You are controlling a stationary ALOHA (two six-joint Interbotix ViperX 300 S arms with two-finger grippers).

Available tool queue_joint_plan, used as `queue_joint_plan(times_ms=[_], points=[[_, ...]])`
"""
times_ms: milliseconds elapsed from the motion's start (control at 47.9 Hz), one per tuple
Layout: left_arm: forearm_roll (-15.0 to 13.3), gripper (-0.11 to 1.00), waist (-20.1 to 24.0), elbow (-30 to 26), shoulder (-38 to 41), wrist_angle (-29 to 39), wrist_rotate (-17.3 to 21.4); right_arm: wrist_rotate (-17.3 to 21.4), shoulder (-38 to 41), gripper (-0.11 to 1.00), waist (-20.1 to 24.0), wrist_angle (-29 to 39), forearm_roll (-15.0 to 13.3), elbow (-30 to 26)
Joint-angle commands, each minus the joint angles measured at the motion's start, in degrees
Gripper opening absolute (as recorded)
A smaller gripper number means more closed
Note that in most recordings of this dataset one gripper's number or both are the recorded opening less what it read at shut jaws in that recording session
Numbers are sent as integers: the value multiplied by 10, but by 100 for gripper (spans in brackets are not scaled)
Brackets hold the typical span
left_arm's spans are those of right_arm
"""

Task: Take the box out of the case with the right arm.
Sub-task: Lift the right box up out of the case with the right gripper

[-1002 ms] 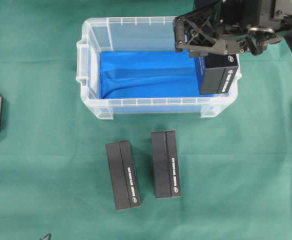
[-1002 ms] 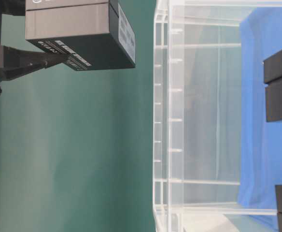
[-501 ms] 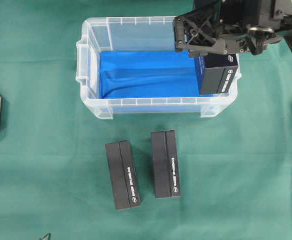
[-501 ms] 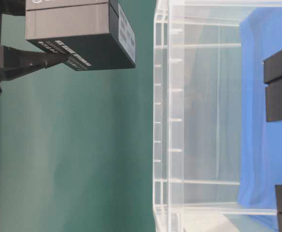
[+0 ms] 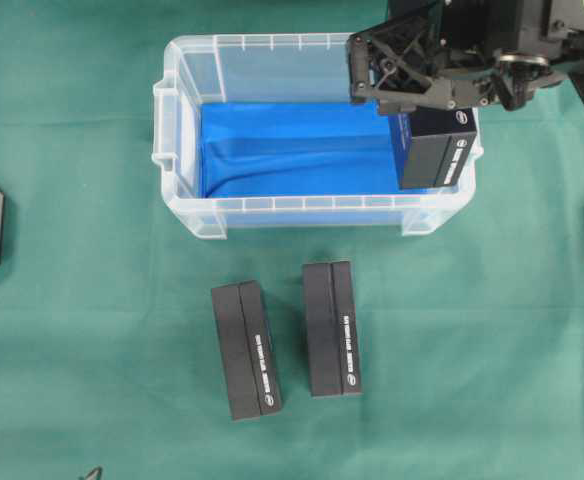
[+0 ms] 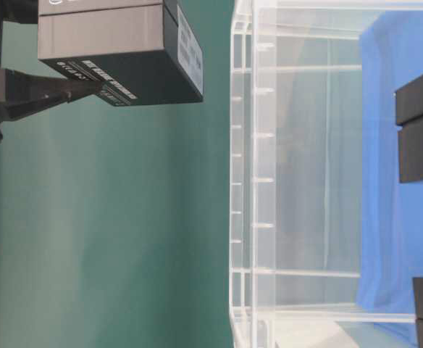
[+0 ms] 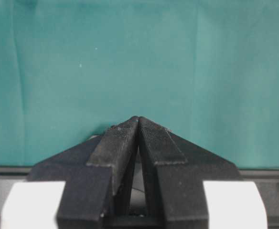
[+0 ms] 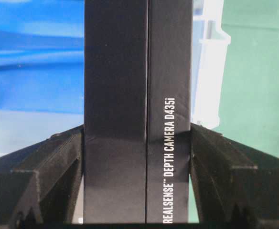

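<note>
While the case (image 5: 317,135) is sitting on the green bench (image 5: 492,330) with its clear walls and blue bottom showing, nothing is lying on that blue bottom in the overhead view. The box (image 5: 435,145) is hanging above the case's right end, and I am carrying it in my right claw (image 5: 412,95). From table level the box (image 6: 117,51) is showing well clear of the case's rim (image 6: 242,174), with green cloth between them, so it is touching no part of the case. My wrist view is showing the box (image 8: 137,109) standing up between my two fingers (image 8: 48,167), each one pressing on a side of it, with white lettering running along its right half. The case's blue bottom and a white rim handle (image 8: 211,43) are lying beyond it.

My right arm is reaching in from the top right corner of the overhead view, the lattice frame of the claw lying across the case's far right corner. My left claw (image 7: 138,124) is closing on nothing, its two tips meeting over bare green cloth.

Two more black boxes are lying on the bench in front of the case, side by side but apart: the left one (image 5: 245,350) and the right one (image 5: 331,328).
</note>
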Motion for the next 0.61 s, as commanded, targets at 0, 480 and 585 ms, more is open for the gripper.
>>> queue_joint_plan(times_ms=[0,480,585], points=[[1,2,-1,-12,2,-4,0,-2,-17,65,2,3,-4,-17],[2,2,-1,-12,3,-4,1,31,-17,65,51,31,-4,-17],[2,2,-1,-12,3,-4,1,47,-17,65,75,41,-4,-17]])
